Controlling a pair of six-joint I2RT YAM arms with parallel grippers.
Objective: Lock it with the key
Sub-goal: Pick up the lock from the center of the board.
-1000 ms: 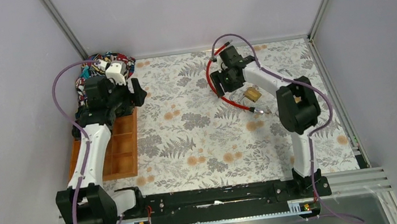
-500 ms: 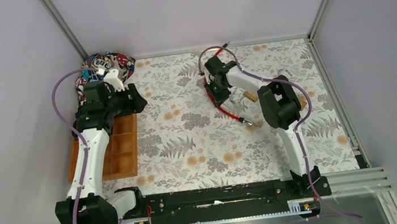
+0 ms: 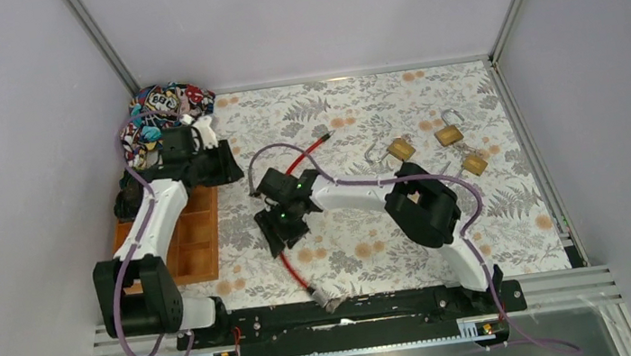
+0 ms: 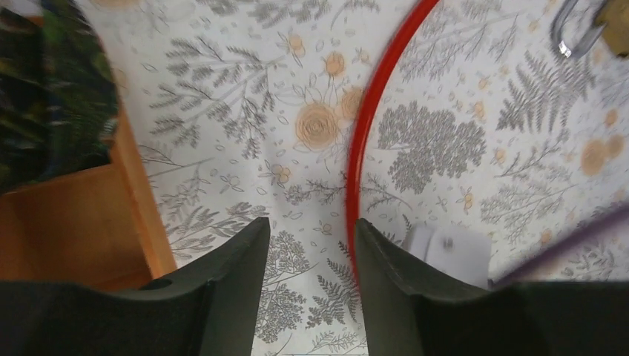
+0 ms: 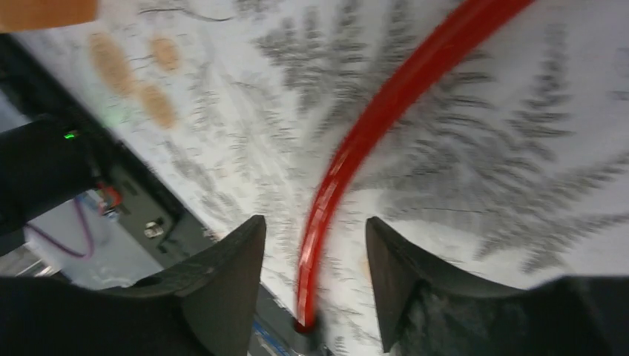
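Three brass padlocks lie at the back right: one [image 3: 400, 148] with its shackle open, another [image 3: 447, 134] and a third [image 3: 475, 164]. I see no key. A red cable [image 3: 292, 270] runs from mid-table to the front edge. My right gripper [image 3: 276, 234] is open over it left of centre; in the right wrist view the cable [image 5: 348, 167] passes between the open fingers [image 5: 315, 222], blurred. My left gripper [image 3: 227, 163] is open and empty by the wooden tray; its view [image 4: 311, 222] shows the cable [image 4: 365, 141] beside the right finger and a shackle [image 4: 572, 30] at the top right.
A wooden compartment tray [image 3: 196, 233] sits at the left, seen also in the left wrist view [image 4: 67, 222]. A patterned cloth bundle [image 3: 160, 106] lies in the back left corner. The black base rail [image 3: 347, 312] runs along the front edge.
My right arm has swung from the back middle to left of centre, and the red cable has moved with it toward the front. The left gripper has shifted a little right.
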